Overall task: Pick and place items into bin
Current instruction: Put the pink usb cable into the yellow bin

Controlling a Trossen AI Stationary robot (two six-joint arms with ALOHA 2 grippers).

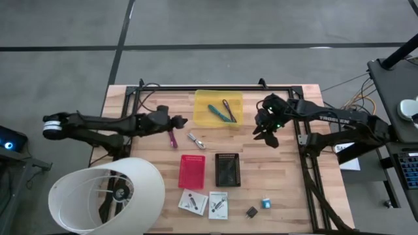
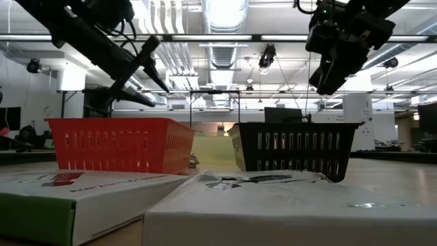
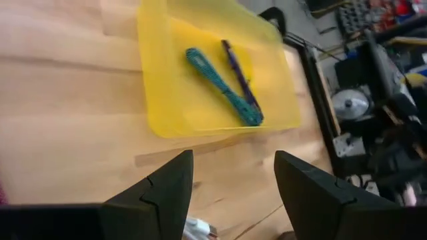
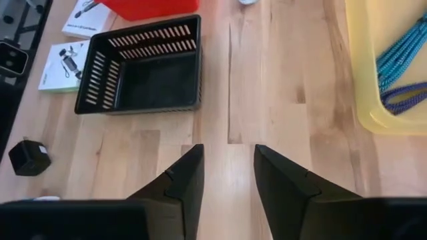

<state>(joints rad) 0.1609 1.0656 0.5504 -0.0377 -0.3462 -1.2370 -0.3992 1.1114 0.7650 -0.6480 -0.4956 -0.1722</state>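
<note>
Wood surface (image 1: 287, 170) with two arms over its far half. Left gripper (image 1: 183, 121) hovers above the surface just left of the yellow tray (image 1: 218, 108), fingers spread apart and empty; the left wrist view shows both dark fingers (image 3: 167, 193) wide with bare wood between them. Right gripper (image 1: 267, 136) hangs in the air just right of the tray, fingers partly apart with a narrow gap, nothing between them in the right wrist view.

Yellow tray sits at far centre and holds a teal bundled cord and a purple bundled cord, lying crossed. Magenta bundled cord lies on the surface below the left gripper, near side. Silver piece (image 1: 196, 140) lies just right of it, between the tray and the red basket (image 1: 191, 172). Red basket and black basket (image 1: 227, 170) stand side by side at centre, apart; whether anything lies in them, cannot tell. Two white printed cards (image 1: 204, 203) lie near the near edge, just beside each other, in front of the baskets. Black cube (image 1: 251, 211) and blue cube (image 1: 266, 203) sit right of the cards, close together. White lampshade (image 1: 108, 196) covers the near left corner.
</note>
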